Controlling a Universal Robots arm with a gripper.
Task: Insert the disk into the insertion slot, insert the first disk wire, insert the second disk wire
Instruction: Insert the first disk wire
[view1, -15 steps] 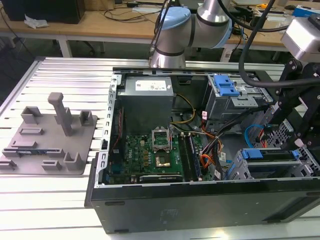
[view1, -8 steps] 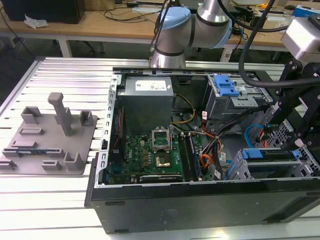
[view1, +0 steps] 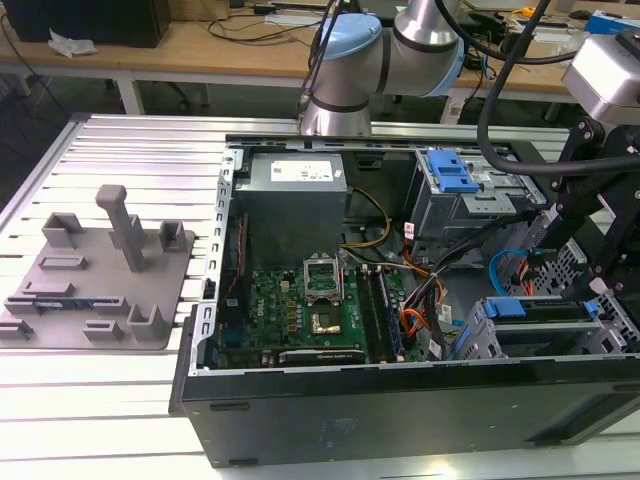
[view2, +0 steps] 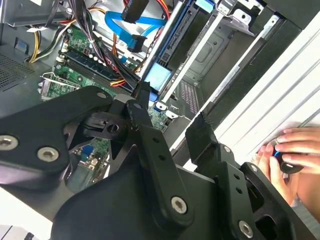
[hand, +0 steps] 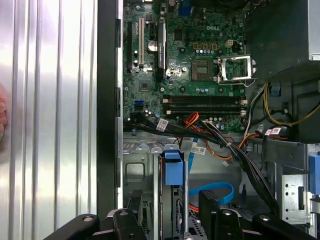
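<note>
The disk, marked by its blue frame end (hand: 173, 167), sits inside the insertion slot (view1: 545, 342), a low grey metal cage at the case's corner on the exterior view's right. The blue frame (view1: 510, 308) shows at the cage's top edge. My gripper (hand: 171, 210) hovers just above that end, open, with its black fingers (hand: 135, 206) on either side and nothing between them. In the second wrist view the gripper (view2: 170, 117) hangs over the blue frame end (view2: 157, 77). A loose blue wire (hand: 215, 192) loops beside the slot, and the blue wire (view1: 500, 265) rises near the gripper (view1: 575, 275).
The open computer case (view1: 400, 400) lies on a ribbed aluminium table (view1: 100, 400). A taller grey bay with a blue latch (view1: 450, 172) stands behind the slot. Cable bundles (hand: 220, 137) cross the motherboard (hand: 195, 60). A person's hand (view2: 287, 150) rests on the table edge. A grey fixture (view1: 100, 270) lies at the exterior view's left.
</note>
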